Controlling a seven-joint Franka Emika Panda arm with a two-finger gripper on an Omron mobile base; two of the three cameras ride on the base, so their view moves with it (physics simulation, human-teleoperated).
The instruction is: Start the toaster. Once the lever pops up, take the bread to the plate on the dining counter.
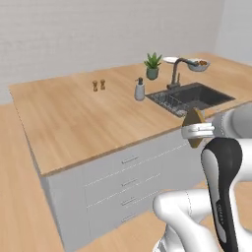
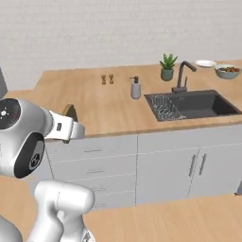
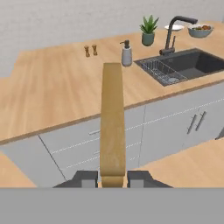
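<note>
Wooden worktop (image 3: 57, 92) fills your frame's middle; your end effector (image 3: 112, 178) is clamped on the bread (image 3: 112, 122), a light, crumbly slice held edge-on.

Bright, even, diffuse light fills all three rendered views, with no glare. Shadows are faint: a soft one sits under the faucet (image 2: 183, 75) toward 6 o'clock. Edges look slightly soft, perhaps from low resolution; no edge distortion shows.
</note>
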